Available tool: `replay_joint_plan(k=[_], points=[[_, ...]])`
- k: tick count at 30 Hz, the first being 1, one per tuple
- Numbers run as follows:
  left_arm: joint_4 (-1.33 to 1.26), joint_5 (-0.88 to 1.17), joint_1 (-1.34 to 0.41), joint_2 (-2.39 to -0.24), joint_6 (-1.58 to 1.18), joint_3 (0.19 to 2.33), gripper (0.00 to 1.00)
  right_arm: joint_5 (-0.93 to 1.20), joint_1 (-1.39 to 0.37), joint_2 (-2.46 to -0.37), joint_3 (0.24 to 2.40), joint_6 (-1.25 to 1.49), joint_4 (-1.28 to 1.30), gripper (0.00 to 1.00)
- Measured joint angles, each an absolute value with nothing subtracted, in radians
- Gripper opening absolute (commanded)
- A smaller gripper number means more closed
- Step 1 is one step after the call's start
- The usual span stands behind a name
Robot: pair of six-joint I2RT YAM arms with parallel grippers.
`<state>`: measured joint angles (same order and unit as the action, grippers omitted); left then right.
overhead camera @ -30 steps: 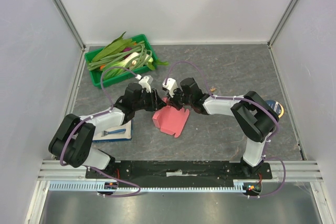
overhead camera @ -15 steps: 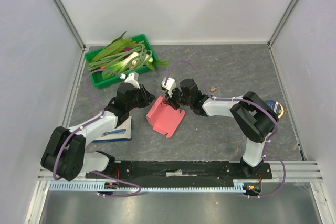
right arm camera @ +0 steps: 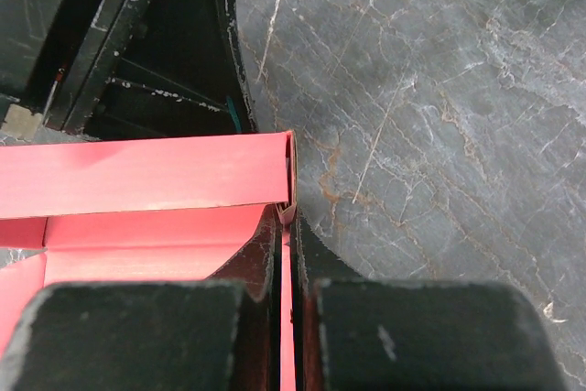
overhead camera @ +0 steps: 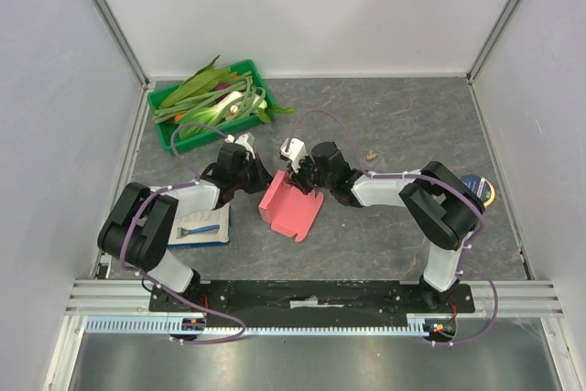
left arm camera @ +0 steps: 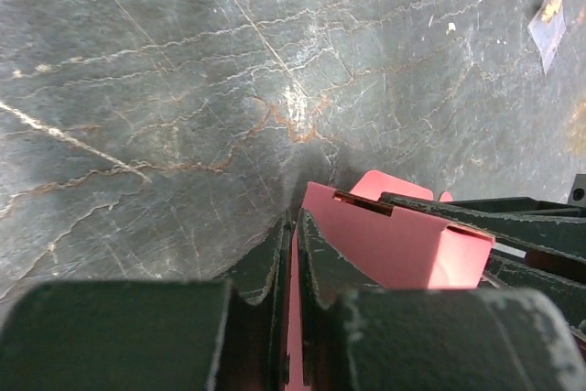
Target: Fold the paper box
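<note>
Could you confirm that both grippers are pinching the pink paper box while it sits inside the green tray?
Not quite: the paper box sits on the grey table, apart from the green tray, not inside it, as the top external view shows. The left gripper and right gripper are indeed both pinching it.

I get the whole table (overhead camera: 412, 116) from high above and behind its near edge, looking steeply down, while each wrist camera stares closely forward along the left end effector (left arm camera: 293, 226) or right end effector (right arm camera: 286, 224), all three views sharing the paper box (overhead camera: 291, 206) and the table around it.
</note>
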<state>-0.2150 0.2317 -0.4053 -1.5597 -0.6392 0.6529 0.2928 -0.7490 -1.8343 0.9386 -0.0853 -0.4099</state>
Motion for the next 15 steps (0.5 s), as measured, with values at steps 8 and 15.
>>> replay_joint_plan(k=[8,15], points=[[-0.252,0.275,-0.405,-1.580,-0.639,0.653,0.10,0.186,-0.785,-1.855,0.922,-0.039,-0.443,0.00],[-0.285,0.276,-0.400,-1.602,-0.639,0.651,0.10,-0.169,-0.902,-1.862,0.922,0.078,-0.460,0.00]])
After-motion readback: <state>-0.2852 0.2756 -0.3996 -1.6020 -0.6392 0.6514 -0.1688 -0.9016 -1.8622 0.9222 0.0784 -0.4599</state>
